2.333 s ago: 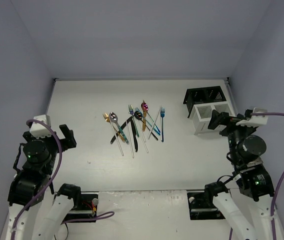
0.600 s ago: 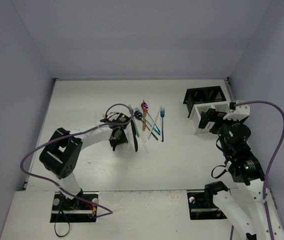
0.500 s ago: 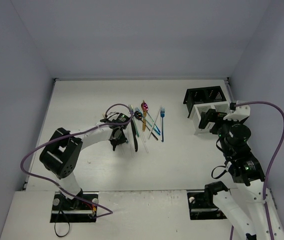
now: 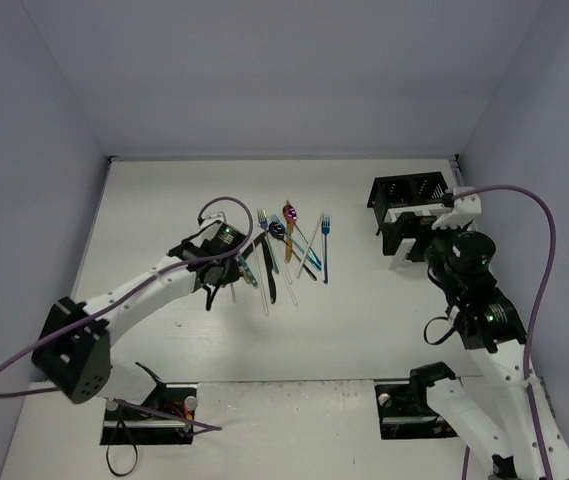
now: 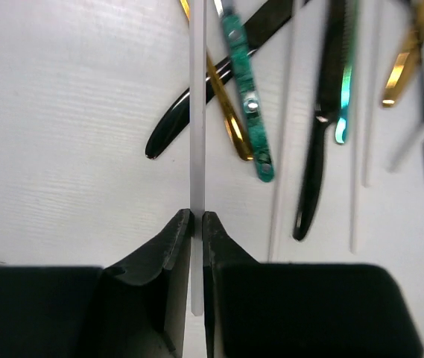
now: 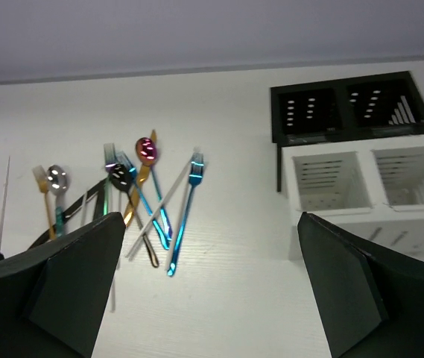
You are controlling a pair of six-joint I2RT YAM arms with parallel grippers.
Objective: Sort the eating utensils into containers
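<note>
**Left gripper pinches a silver utensil at the edge of the pile**

The silver utensil (image 5: pixel 197 112) is a thin, pale handle clamped between the fingers (image 5: pixel 173 240) of the left gripper (image 5: pixel 197 224). The fingers are pressed together on it, with only the handle's width between them. The handle runs straight away from the gripper, and its far end leaves the top of the left wrist view, so what kind of utensil it is cannot be told.

Just beside it lie a black utensil (image 5: pixel 173 125), a gold handle (image 5: pixel 230 123) and a teal handle (image 5: pixel 245 97), crossing one another. A second black handle (image 5: pixel 312 179) lies a little further out. They belong to the loose pile of utensils (image 4: pixel 289 250), which also holds a blue fork (image 6: pixel 184 224) and a magenta spoon (image 6: pixel 146 148).

The whole pile lies on the table (image 4: pixel 364 320) well to the left of the white caddy (image 6: pixel 366 179), and the pinched piece is held up over the pile's outer side. The black caddy (image 6: pixel 343 110) stands touching the white caddy on its far side. The right gripper (image 6: pixel 212 224) hangs near the white caddy on its near side, its fingers spread wide and holding nothing.
</note>
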